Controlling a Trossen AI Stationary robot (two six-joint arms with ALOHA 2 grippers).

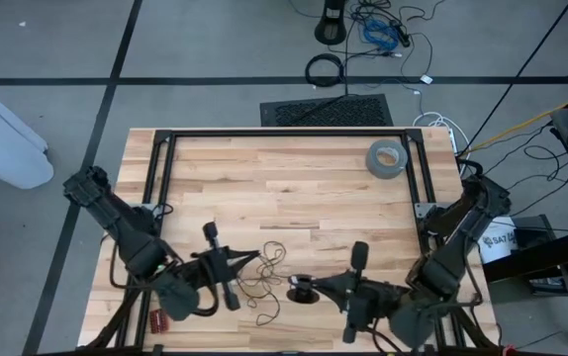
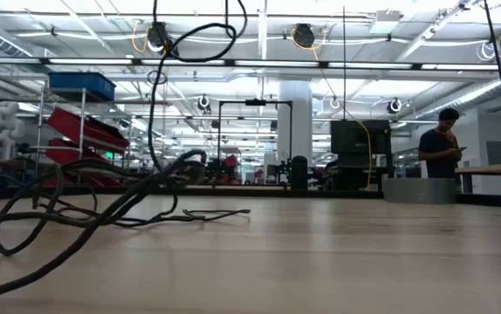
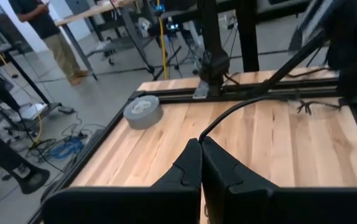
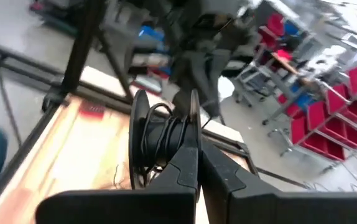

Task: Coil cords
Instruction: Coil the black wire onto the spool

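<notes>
Looking down from above, both arms are reaching in along the near edge of the table [image 1: 294, 178], and the cord [image 1: 264, 275] is lying in a loose tangle between them. The left gripper [image 1: 233, 282] is sitting right at the tangle's edge, its fingers pressed together; from up here I cannot tell whether they are pinching a strand. The right gripper [image 1: 316, 289] is pointing at a small dark spool [image 1: 303, 292] just ahead of its fingertips, on the side toward the tangle. The spool is probably placed there as the core to wind onto. A grey tape roll [image 1: 387, 157] is lying well away from both sets of fingers, out of the work.

Crouching to table height, the cord [image 2: 85, 205] is rising in slack loops off the wood, with one strand climbing out of the top. No fingers are showing here.

Peering past the left wrist, the left fingers [image 3: 188, 168] are closed tight, and a dark line is arcing away from their tips. It seems to be a nipped strand, though I cannot be sure it is caught. The tape roll [image 3: 142, 111] is sitting far ahead.

Peering past the right wrist, the right fingers [image 4: 188, 165] are shut together with their tips against the spool [image 4: 157, 137], which is already carrying some black turns. Whether they are gripping its flange or only bracing it, I cannot tell.
</notes>
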